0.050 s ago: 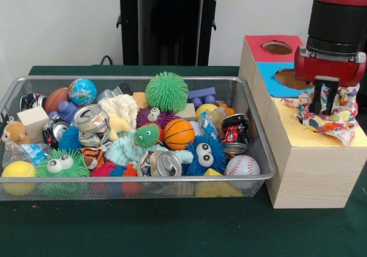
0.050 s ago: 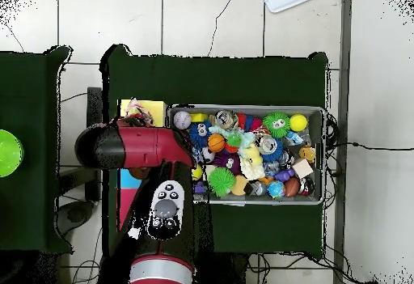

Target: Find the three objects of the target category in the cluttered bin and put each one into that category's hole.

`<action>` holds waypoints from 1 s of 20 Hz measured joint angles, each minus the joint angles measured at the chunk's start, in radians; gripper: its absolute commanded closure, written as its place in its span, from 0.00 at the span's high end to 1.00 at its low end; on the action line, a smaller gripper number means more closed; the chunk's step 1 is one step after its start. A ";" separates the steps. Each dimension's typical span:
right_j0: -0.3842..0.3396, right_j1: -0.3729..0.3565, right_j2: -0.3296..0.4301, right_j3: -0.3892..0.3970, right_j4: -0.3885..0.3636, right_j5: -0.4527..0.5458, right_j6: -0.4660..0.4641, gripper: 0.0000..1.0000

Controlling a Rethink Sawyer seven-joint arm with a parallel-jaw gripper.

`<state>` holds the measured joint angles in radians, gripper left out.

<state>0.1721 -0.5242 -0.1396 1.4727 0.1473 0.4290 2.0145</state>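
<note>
Toy-filled bin (image 1: pixel 261 125) left of box (image 1: pixel 309 171)

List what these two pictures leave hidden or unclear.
1. Yellow hole, front view: covered by the crumpled wrapper.
2. Tool, front view: tips buried in the wrapper, so open or shut is unclear.
3. Box, overhead view: mostly hidden under the arm.
4. Bin bottom: hidden by clutter in both views.

No lettering, brand name or number can be read on the cans, wrappers and toys piled in the wire bin (image 1: pixel 261 132), nor on the wooden box (image 1: pixel 309 171) beside it.
</note>
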 measured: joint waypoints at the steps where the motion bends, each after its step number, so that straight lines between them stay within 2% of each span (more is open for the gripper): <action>1: 0.002 0.004 -0.003 -0.003 0.003 0.000 0.000 0.00; 9: 0.011 0.047 -0.021 -0.034 0.008 -0.012 0.000 0.00; 16: 0.011 0.140 -0.042 -0.072 0.007 -0.124 0.000 0.00; 20: 0.015 0.156 -0.056 -0.088 0.007 -0.153 0.000 0.00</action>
<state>0.1870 -0.3681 -0.1957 1.3844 0.1546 0.2756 2.0145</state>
